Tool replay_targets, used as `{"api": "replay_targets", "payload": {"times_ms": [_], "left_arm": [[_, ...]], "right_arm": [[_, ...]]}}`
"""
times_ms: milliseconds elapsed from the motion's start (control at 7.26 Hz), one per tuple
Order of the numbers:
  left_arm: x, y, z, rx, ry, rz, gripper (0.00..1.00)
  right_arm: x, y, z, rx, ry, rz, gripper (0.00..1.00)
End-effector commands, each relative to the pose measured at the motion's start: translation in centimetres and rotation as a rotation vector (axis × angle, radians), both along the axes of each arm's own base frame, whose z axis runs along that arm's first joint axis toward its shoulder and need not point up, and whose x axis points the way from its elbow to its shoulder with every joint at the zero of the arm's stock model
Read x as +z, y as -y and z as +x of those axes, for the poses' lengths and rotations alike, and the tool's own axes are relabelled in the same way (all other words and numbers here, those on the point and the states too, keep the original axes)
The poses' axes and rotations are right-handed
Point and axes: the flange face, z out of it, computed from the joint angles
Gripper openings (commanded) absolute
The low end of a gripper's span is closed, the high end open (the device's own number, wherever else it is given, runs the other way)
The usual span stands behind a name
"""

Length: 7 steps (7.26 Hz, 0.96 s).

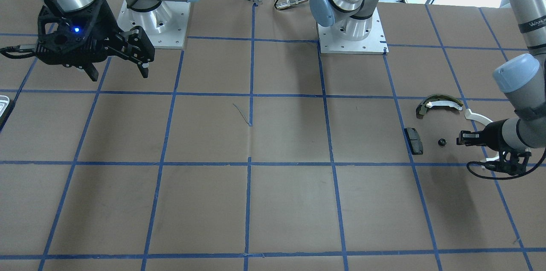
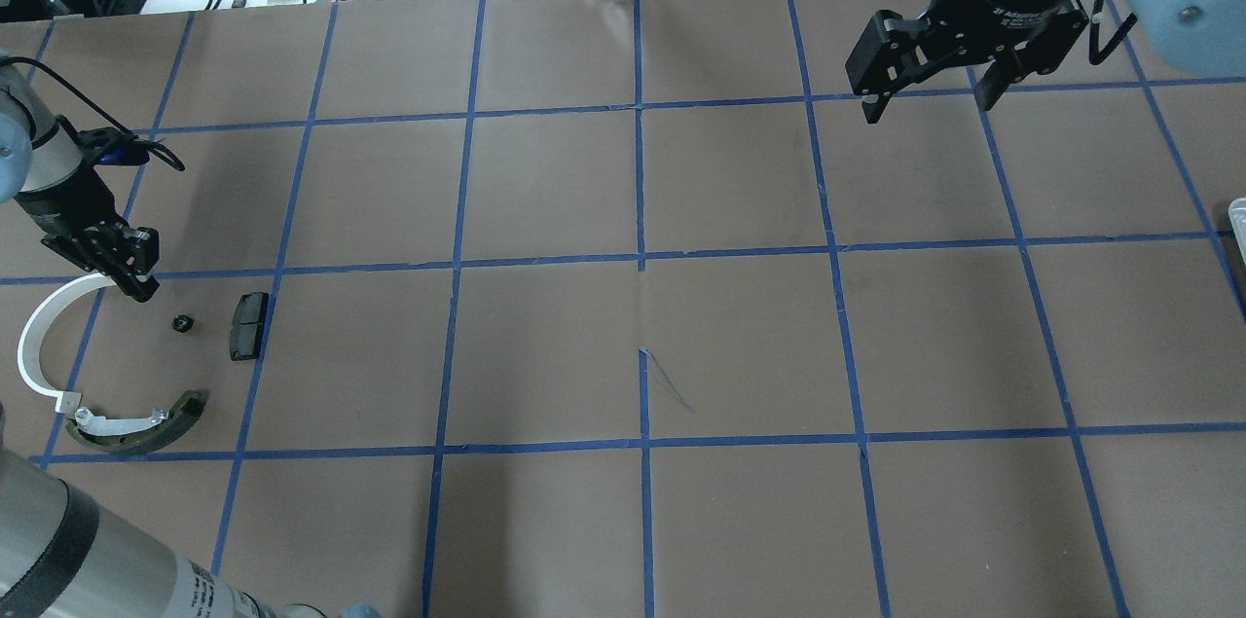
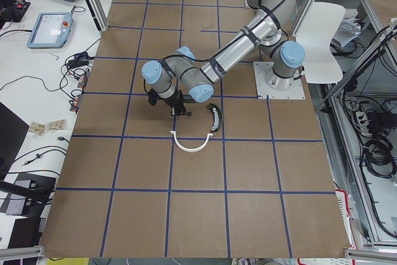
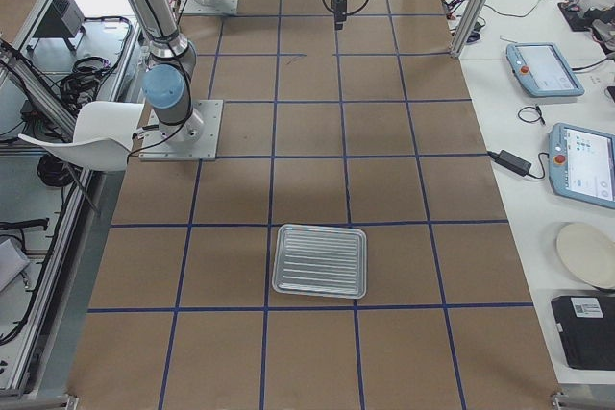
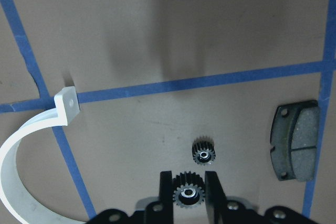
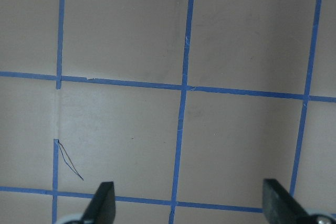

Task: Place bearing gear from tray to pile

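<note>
My left gripper (image 5: 189,178) is shut on a small black bearing gear (image 5: 189,194) and holds it just above the table, over the pile. The gripper also shows in the front view (image 1: 461,139) and the overhead view (image 2: 138,285). A second small gear (image 5: 203,153) lies on the table just ahead of it (image 1: 442,141). The pile holds a dark olive brake shoe (image 1: 439,102), a long white arc (image 2: 34,345) and a black pad (image 5: 294,140). The silvery tray (image 4: 320,261) lies far off with nothing in it. My right gripper (image 1: 118,72) is open and empty.
The table is brown paper with a blue tape grid. The tray shows only as a sliver at the edge of the front view (image 1: 3,104) and the overhead view (image 2: 1238,214). The arm bases (image 1: 352,34) stand at the robot's side.
</note>
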Motion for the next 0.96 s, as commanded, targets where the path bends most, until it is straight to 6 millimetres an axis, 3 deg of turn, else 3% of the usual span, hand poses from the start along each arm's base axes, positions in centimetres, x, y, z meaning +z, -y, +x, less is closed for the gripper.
{"api": "replay_targets", "payload": {"times_ms": [0,827], "left_arm": [[-1.2,-0.1,0.3,0.006,-0.010,0.016,0.00],[-2.5,-0.1,0.5,0.006,-0.020,0.038,0.00]], "right_arm": [[0.0,0.0,-0.1,-0.002,0.000,-0.003,1.00],[0.0,0.1,-0.1,-0.006,0.008,-0.003,1.00]]}}
